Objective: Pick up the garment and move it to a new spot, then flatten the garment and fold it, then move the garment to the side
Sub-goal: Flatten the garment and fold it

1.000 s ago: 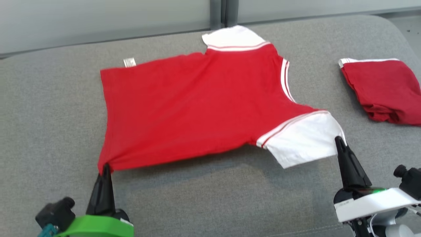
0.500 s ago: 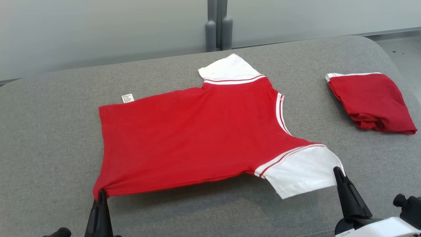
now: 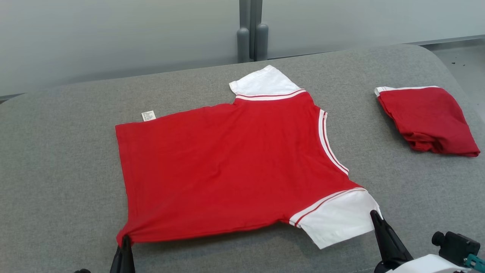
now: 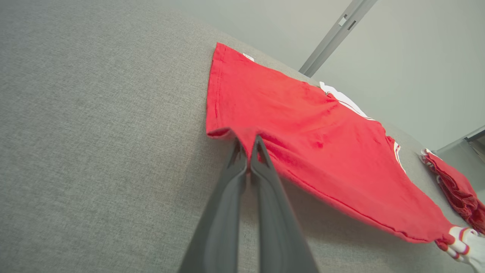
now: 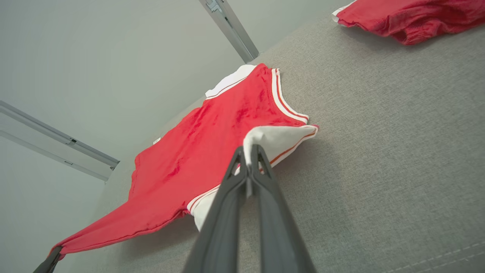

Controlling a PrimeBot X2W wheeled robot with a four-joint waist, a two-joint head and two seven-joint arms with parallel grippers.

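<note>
red shirt [image 3: 227, 167] | long axis left-right, collar right | left fingers [image 3: 123, 259] pinch hem corner | right fingers [image 3: 384, 237] pinch sleeve [image 3: 337, 220]

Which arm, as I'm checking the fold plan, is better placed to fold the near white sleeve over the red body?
Likely right. The right gripper is shut on that white sleeve of the red fabric T-shirt; the left gripper pinches the near hem corner.
</note>
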